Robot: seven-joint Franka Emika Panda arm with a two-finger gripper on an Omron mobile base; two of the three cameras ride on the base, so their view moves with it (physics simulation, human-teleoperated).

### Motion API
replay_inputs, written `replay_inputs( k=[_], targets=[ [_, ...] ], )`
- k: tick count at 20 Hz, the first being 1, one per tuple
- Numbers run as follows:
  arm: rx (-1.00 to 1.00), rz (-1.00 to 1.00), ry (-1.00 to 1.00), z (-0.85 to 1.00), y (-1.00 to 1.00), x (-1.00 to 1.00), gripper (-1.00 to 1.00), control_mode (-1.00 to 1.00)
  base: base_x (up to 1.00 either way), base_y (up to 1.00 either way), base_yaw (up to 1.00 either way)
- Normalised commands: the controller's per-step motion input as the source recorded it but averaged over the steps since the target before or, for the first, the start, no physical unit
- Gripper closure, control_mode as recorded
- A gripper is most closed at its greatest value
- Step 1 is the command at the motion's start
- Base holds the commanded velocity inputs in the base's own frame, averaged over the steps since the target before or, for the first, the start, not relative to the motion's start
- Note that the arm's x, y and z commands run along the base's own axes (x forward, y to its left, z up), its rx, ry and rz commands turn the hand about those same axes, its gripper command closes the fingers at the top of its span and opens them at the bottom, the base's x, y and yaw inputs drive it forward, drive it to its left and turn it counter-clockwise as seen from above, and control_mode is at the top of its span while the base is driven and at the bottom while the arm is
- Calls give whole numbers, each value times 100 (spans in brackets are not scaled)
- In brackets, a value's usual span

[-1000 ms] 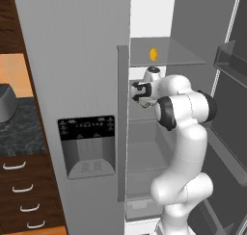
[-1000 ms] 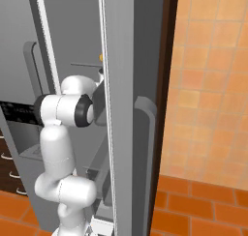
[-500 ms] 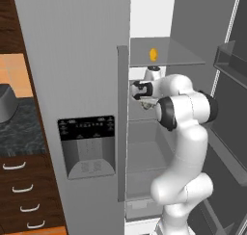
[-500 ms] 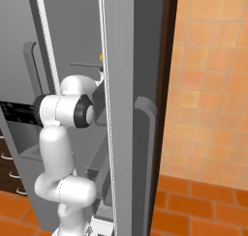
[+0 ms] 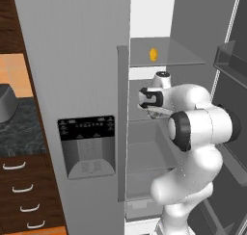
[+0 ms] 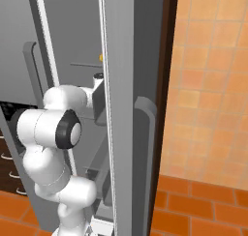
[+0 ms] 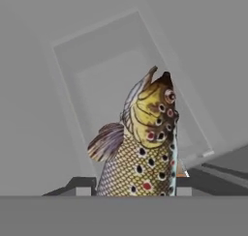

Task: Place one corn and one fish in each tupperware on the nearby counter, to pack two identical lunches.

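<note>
The tool point(image 7: 133, 184) is clenched on a spotted fish point(image 7: 143, 148), whose body rises between the two dark fingers point(image 7: 80, 185) in the hand view. From the left base view the tool point(image 5: 146, 100) reaches into the open fridge point(image 5: 159, 17), one shelf below a yellow corn cob point(image 5: 153, 54) lying on the glass shelf point(image 5: 185, 58).

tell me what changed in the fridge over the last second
The claw has closed on the fish, which now sits clamped between its fingers; a second ago it stood open. The arm has begun to draw back out of the fridge. The corn stayed on the upper shelf.
</note>
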Motion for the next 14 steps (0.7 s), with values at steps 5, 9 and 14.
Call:
replay_inputs(
  k=[5,9,14],
  targets=[
    [0,0,0,73,-1,-100,100,-100,0,0,0],
    [-1,0,1,97,0,-99,100,-100,0,0,0],
    [0,1,-14,58,0,-98,100,-100,0,0,0]
  ],
)
